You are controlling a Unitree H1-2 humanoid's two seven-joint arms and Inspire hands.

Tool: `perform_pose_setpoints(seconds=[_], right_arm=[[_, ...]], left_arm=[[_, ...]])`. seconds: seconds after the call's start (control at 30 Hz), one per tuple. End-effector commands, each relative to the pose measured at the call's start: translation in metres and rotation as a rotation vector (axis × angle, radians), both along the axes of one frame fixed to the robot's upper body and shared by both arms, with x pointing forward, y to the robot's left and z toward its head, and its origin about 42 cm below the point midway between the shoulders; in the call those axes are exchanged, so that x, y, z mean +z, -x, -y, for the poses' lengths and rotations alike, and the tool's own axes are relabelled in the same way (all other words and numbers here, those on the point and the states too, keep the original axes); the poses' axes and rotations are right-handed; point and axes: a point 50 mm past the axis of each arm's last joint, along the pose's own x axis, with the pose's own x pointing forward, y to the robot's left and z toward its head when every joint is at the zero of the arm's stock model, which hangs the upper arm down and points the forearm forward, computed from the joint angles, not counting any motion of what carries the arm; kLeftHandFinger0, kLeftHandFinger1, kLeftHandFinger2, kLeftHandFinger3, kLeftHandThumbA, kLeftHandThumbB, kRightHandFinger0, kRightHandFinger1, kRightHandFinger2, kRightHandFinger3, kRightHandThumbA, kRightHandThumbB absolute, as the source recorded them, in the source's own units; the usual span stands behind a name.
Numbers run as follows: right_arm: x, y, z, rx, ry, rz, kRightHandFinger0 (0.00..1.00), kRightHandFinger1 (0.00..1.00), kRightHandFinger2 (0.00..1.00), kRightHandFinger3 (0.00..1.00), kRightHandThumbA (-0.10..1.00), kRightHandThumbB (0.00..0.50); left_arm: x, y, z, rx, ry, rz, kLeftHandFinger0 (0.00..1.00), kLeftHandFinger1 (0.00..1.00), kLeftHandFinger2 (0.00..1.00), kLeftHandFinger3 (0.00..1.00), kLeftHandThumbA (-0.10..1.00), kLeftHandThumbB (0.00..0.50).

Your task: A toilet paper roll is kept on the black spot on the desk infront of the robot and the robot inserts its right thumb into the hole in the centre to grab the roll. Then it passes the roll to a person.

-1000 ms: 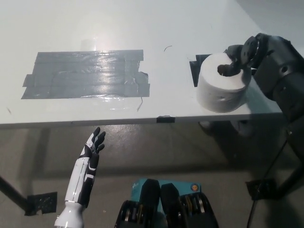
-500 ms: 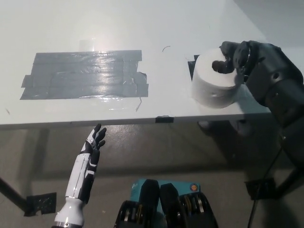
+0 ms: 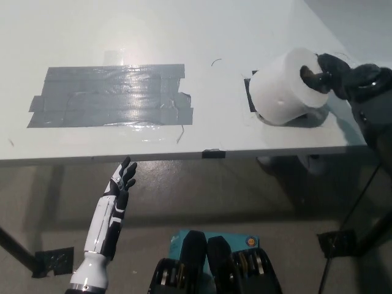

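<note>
From where I stood the black right hand (image 3: 343, 76) had its thumb in the toilet paper roll (image 3: 283, 93), gripped and tipped sideways off the black spot (image 3: 250, 97), white left hand (image 3: 122, 182) hung open in front of the desk's near edge, nobody there to take it yet.

Legible text, labels, brands, numbers, signs: none. The grey tape patch (image 3: 110, 96) on the white desk (image 3: 184, 30) is unmarked, and the toilet paper roll (image 3: 283, 87) shows plain white paper without print. A small round emblem (image 3: 251, 241) sits on the teal object (image 3: 214, 236) at the bottom edge, too small to read.
</note>
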Motion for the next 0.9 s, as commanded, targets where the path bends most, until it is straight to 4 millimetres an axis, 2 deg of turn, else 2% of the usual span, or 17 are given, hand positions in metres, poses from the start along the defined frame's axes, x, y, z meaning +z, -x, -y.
perform_pose_setpoints(seconds=[0.0,0.17,0.23,0.33,0.37,0.4,0.43,0.47,0.5,0.63,0.73,0.77,0.8,0.87], right_arm=[[0.052,-0.01,0.025,-0.158,-0.698,0.117,0.0,0.39,1.0,1.0,-0.1,0.16],[0.041,-0.006,0.037,-0.192,-0.919,0.081,0.0,0.2,0.85,1.0,-0.1,0.139],[0.039,-0.005,0.037,-0.191,-0.971,0.081,0.0,0.15,0.81,1.0,-0.1,0.111],[0.039,-0.005,0.032,-0.198,-1.029,0.081,0.0,0.15,0.76,1.0,-0.1,0.106],[0.039,-0.005,0.029,-0.192,-1.048,0.078,0.0,0.16,0.74,0.68,-0.1,0.122],[0.039,-0.006,0.026,-0.181,-1.058,0.081,0.0,0.17,0.69,0.51,-0.1,0.127],[0.04,-0.006,0.024,-0.178,-1.066,0.081,0.0,0.19,0.68,0.61,-0.1,0.133],[0.042,-0.007,0.02,-0.183,-1.088,0.074,0.0,0.21,0.69,0.91,-0.1,0.135],[0.044,-0.008,0.016,-0.174,-1.091,0.077,0.0,0.22,0.71,1.0,-0.1,0.133],[0.058,-0.011,0.001,-0.13,-1.108,0.088,0.0,0.29,0.73,1.0,-0.1,0.134],[0.083,-0.016,-0.015,-0.101,-1.116,0.108,0.0,0.27,0.71,1.0,-0.1,0.163],[0.084,-0.016,-0.015,-0.101,-1.117,0.109,0.0,0.3,0.76,1.0,-0.1,0.207],[0.092,-0.018,-0.02,-0.08,-1.124,0.12,0.0,0.24,0.72,1.0,-0.1,0.165],[0.103,-0.019,-0.026,-0.064,-1.136,0.132,0.0,0.28,0.71,1.0,-0.1,0.151]], left_arm=[[0.009,-0.001,-0.001,0.001,0.005,0.034,1.0,1.0,1.0,1.0,1.0,0.185],[0.006,0.0,0.0,0.0,0.006,0.024,1.0,1.0,1.0,1.0,1.0,0.215],[0.005,-0.001,0.0,-0.003,0.009,0.028,1.0,1.0,1.0,1.0,1.0,0.21],[0.005,-0.001,0.0,-0.004,0.001,0.027,1.0,1.0,1.0,1.0,1.0,0.216],[0.005,-0.001,-0.001,-0.003,-0.002,0.03,1.0,1.0,1.0,1.0,1.0,0.208],[0.004,-0.001,-0.001,-0.005,-0.001,0.03,1.0,1.0,1.0,1.0,1.0,0.214],[0.004,-0.001,-0.001,-0.006,-0.001,0.028,1.0,1.0,1.0,1.0,1.0,0.214],[0.003,-0.001,0.001,-0.005,-0.002,0.026,1.0,1.0,1.0,1.0,1.0,0.208],[0.003,-0.001,0.001,-0.003,0.001,0.026,1.0,1.0,1.0,1.0,1.0,0.21],[0.003,0.001,0.001,-0.007,0.002,0.018,1.0,1.0,1.0,1.0,1.0,0.201],[0.004,0.0,0.001,-0.012,-0.006,0.023,1.0,1.0,1.0,1.0,1.0,0.188],[0.004,0.0,0.002,-0.013,-0.006,0.023,1.0,1.0,1.0,1.0,1.0,0.187],[0.005,0.0,0.002,-0.013,-0.005,0.019,1.0,1.0,1.0,1.0,1.0,0.183],[0.005,0.001,0.002,-0.013,-0.007,0.018,1.0,1.0,1.0,1.0,1.0,0.188]])
